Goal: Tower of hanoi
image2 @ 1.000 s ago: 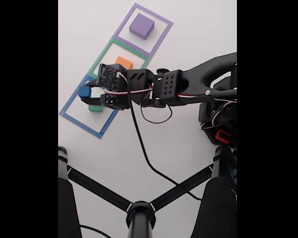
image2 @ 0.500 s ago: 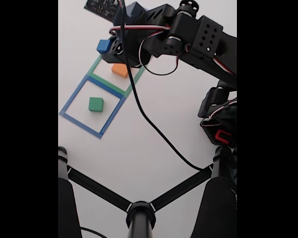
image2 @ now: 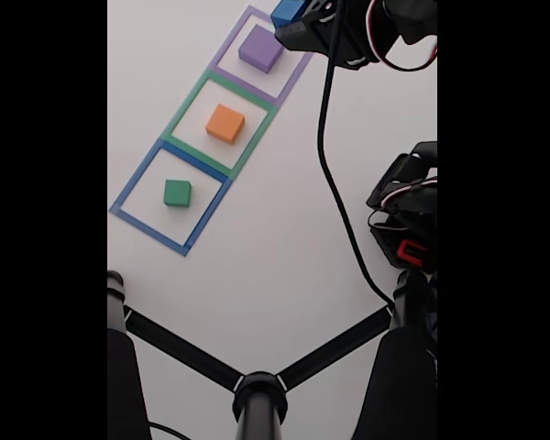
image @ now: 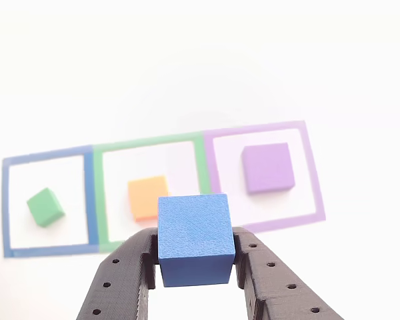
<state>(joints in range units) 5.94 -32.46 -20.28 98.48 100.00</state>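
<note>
The blue cube (image: 195, 239), pinched in the gripper (image: 197, 257), hangs mid-carry above the purple block (image: 269, 167); next, I'd guess, comes lowering it squarely on top.

Between the black end effector (image: 197, 267) fingers sits a blue cube (image: 195, 239); beyond it, on the white counter (image: 187, 80), lie purple block (image: 269, 168), orange block (image: 148, 198) and green cube (image: 45, 207).

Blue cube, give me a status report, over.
Gripper shut on blue cube, held aloft. Green cube, orange block, purple block each alone in own taped square. Nothing obstructing.
</note>
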